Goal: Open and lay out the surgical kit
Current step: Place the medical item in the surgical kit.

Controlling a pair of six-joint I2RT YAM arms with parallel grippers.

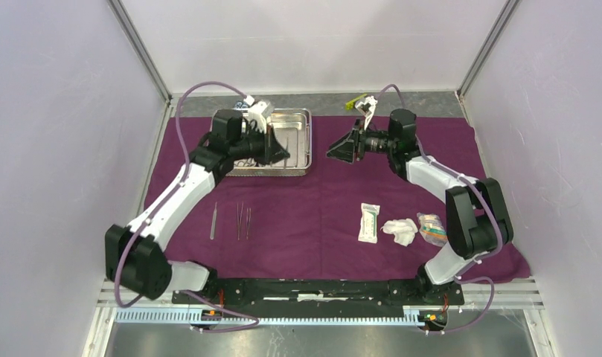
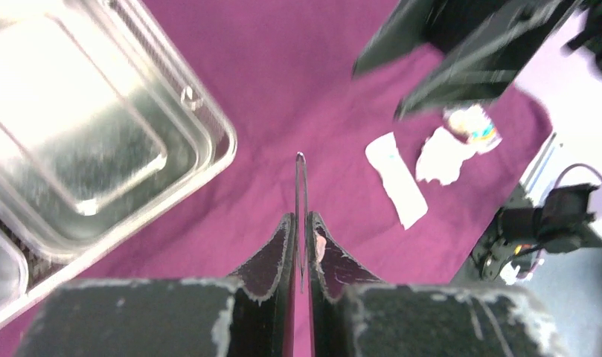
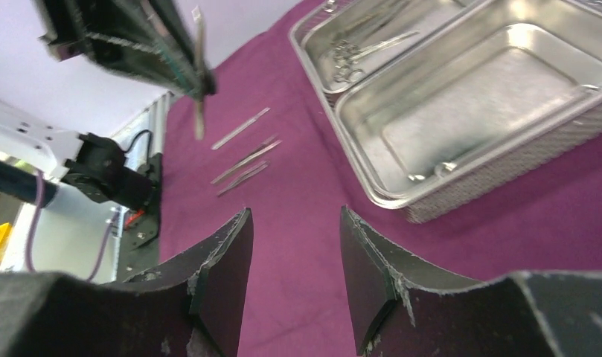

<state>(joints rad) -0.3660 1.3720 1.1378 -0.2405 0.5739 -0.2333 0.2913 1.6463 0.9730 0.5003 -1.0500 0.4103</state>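
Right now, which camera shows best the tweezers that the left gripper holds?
The left wrist view: the tweezers stand sharp and central, pinched in the left gripper. The right wrist view shows them small and blurred at upper left. The top view does not show them clearly.

— What did the two arms look like from above?
— A matched pair. The left arm (image 1: 171, 201) and the right arm (image 1: 435, 177) each had smooth white shell links set between chunky black joints (image 1: 138, 262). Both rose from a black base bar (image 1: 312, 288) along the bottom of the frame.
— Any cabling?
— A dull mauve cable (image 1: 178, 126) looped along each arm, one at upper left, one right of centre.
— And the jaws?
— Matte black wedges in both wrist views, tapering toward the tips. Their edges were chipped and scuffed to a pale grey, with rough, worn inner faces.
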